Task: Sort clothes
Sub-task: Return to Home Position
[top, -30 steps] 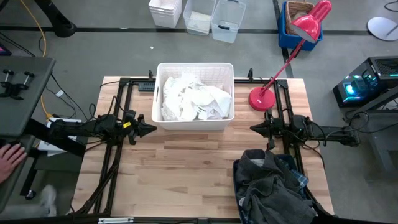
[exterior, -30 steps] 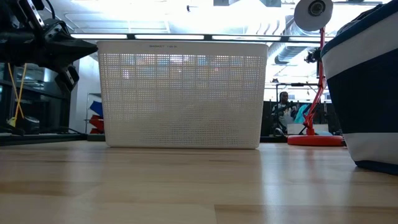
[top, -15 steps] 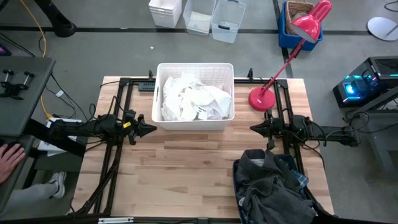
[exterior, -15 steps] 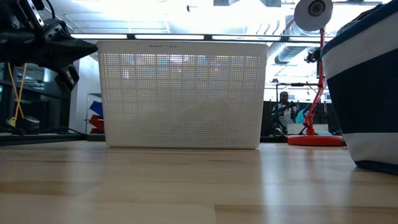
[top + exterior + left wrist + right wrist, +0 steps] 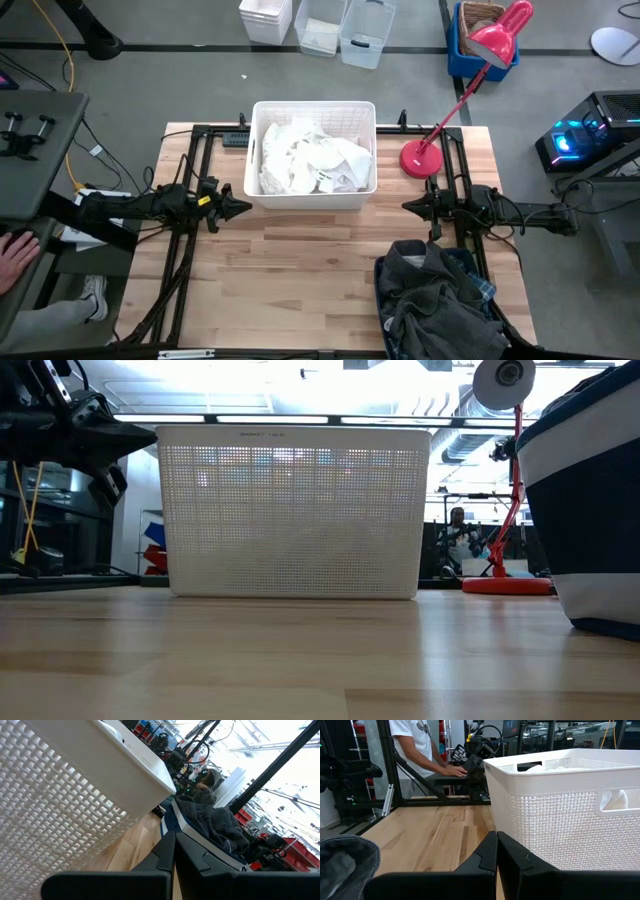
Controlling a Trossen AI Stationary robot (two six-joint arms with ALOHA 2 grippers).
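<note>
White and cream clothes lie piled in the white basket at the table's far middle. Grey and dark clothes, with a bit of plaid, fill the navy bin at the near right. My left gripper is shut and empty, just left of the basket. My right gripper is shut and empty, right of the basket and above the table. In the wrist views the shut fingers point past the basket wall.
A red desk lamp stands on the table's far right, beside the basket. A person's hand rests on equipment left of the table; a person stands beyond the left edge. Bare wood lies in front of the basket.
</note>
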